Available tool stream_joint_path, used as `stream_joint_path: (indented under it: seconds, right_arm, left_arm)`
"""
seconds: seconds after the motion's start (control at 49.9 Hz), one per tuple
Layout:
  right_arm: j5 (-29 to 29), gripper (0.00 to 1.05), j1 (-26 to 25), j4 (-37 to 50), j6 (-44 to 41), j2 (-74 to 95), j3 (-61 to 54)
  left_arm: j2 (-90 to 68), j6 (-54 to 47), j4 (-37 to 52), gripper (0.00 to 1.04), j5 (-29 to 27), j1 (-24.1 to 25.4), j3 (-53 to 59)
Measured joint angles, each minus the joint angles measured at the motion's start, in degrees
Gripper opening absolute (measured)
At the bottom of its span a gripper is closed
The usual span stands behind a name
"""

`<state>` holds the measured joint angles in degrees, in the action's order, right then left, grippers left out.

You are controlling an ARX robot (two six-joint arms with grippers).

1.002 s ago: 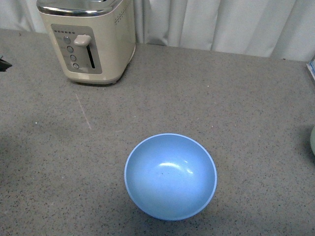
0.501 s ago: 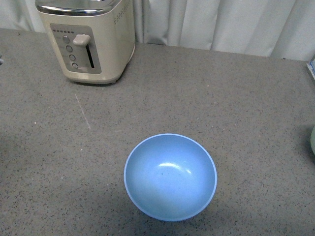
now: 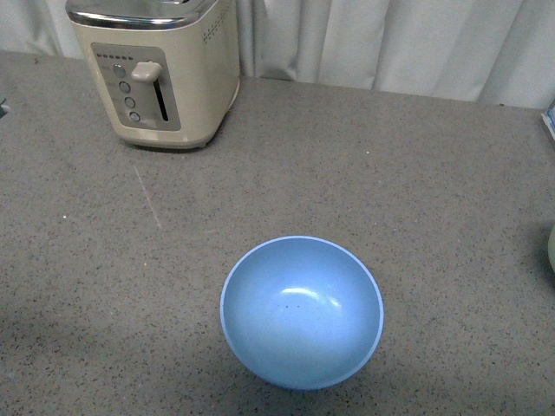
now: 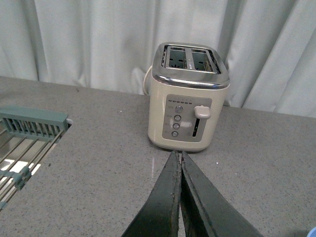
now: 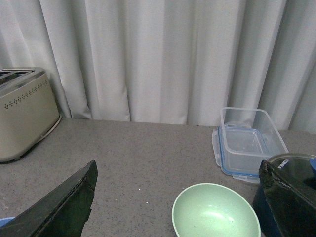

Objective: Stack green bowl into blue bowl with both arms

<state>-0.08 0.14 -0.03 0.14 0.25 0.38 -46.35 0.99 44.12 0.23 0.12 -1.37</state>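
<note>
The blue bowl [image 3: 301,312] stands upright and empty on the grey counter near the front. Only a sliver of the green bowl [image 3: 551,247] shows at the right edge of the front view. In the right wrist view the green bowl [image 5: 215,213] is upright and empty, just below and between my right gripper's [image 5: 177,168] wide-open fingers [image 5: 64,207], apart from them. My left gripper [image 4: 178,154] is shut on nothing and points at the toaster, above the counter. Neither gripper shows clearly in the front view.
A cream toaster [image 3: 160,74] stands at the back left and also shows in the left wrist view [image 4: 190,96]. A clear container with a blue rim [image 5: 249,143] lies behind the green bowl. A wire dish rack [image 4: 24,143] is at the far left. Curtains close off the back.
The dark tip of my left gripper at the left edge of the front view has drawn out of the frame. The bowls and toaster have not moved.
</note>
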Motion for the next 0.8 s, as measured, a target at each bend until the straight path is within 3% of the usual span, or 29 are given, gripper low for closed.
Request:
stream_joint_path:
  seconds: [0.301, 0.801]
  right_arm:
    - [0.07, 0.96, 0.00, 0.02, 0.00, 0.00, 0.00]
    - [0.07, 0.96, 0.00, 0.02, 0.00, 0.00, 0.00]
  left_arm:
    - [13.44, -0.46, -11.78, 0.04, -0.24, -0.04, 0.26]
    - [26.32, -0.55, -23.93, 0.04, -0.24, -0.04, 0.28]
